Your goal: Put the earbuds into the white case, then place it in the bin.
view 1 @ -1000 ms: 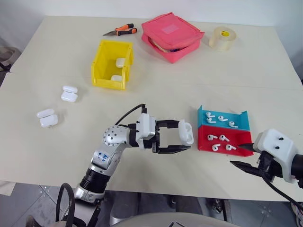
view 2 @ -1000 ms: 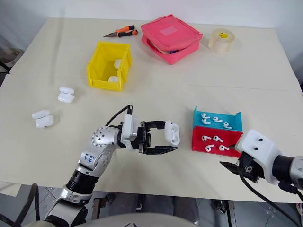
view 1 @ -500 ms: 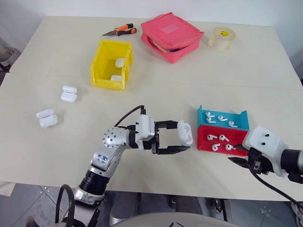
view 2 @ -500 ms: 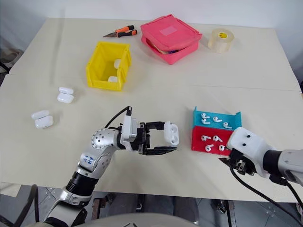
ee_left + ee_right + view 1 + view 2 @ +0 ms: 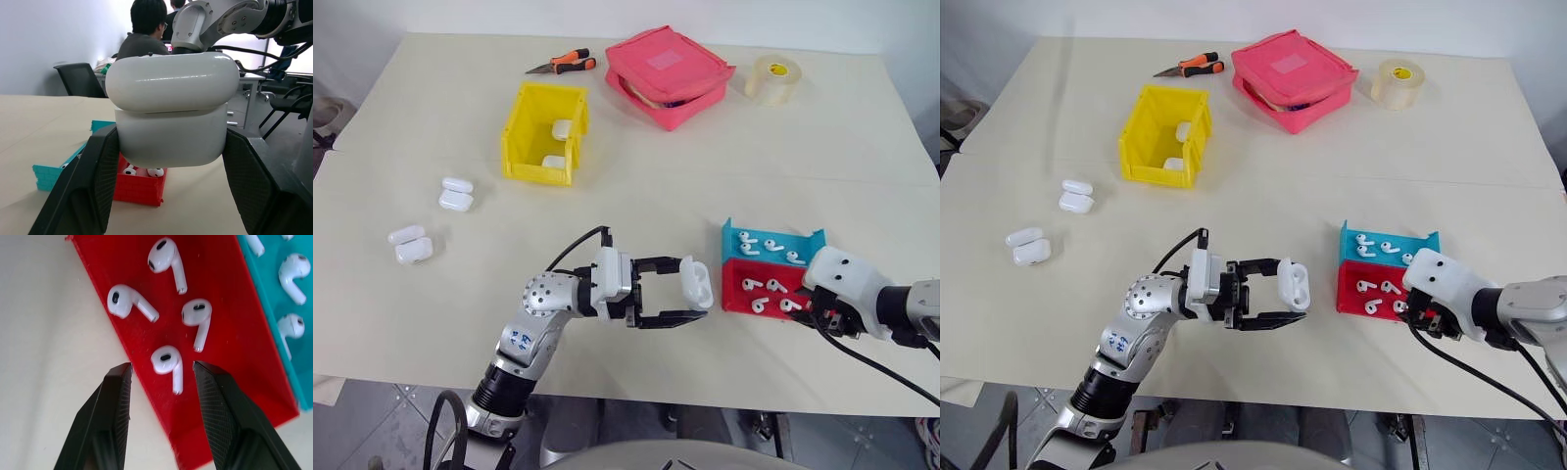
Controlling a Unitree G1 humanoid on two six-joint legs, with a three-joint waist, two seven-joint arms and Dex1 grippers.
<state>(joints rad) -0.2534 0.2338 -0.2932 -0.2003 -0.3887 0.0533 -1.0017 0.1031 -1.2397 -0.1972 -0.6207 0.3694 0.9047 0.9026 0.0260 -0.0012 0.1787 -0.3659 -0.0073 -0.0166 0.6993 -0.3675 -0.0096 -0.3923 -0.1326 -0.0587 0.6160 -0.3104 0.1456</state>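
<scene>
White case [image 5: 697, 282] clamped in left gripper [image 5: 681, 294] above the table, beside the red tray [image 5: 230, 396]; right gripper [image 5: 161, 369], jaws apart, straddling one earbud [image 5: 167, 363] there; next, by the look of it: close gently and lift.

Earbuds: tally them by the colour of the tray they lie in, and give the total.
Shallow red plastic tray: 4 small glossy white earbuds
Shallow blue plastic tray: 4 earbuds
Total: 8
</scene>
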